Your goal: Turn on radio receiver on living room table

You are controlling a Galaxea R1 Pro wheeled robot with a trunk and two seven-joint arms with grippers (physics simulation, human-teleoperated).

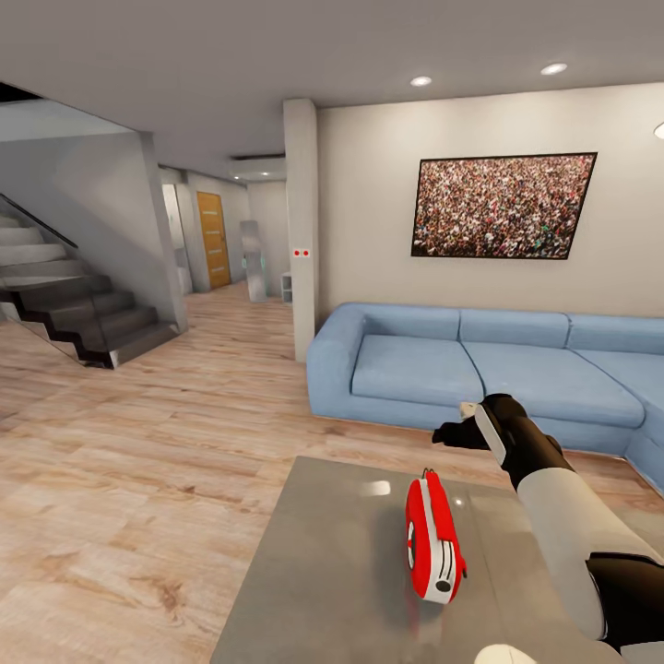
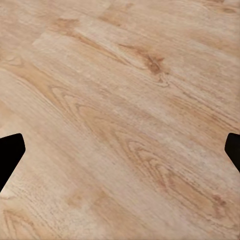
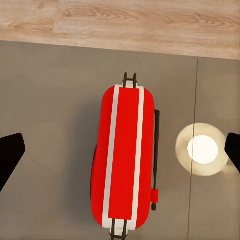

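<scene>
Right wrist view: your right fingers point(image 3: 11, 157) are spread apart, hovering above the radio receiver point(image 3: 123, 157), not touching. It stands upright on the glossy tabletop point(image 1: 332, 572). Probably light, rigid, tippy; press gently or steady its top handle. Left fingers point(image 2: 10, 155) apart over floor point(image 2: 120, 100).

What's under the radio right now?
The radio receiver stands on the grey table, with a ceiling-light reflection beside it. The tabletop directly beneath it is covered.

Left end effector point(image 2: 120, 150) spread above wood floor point(image 2: 120, 90).
</scene>
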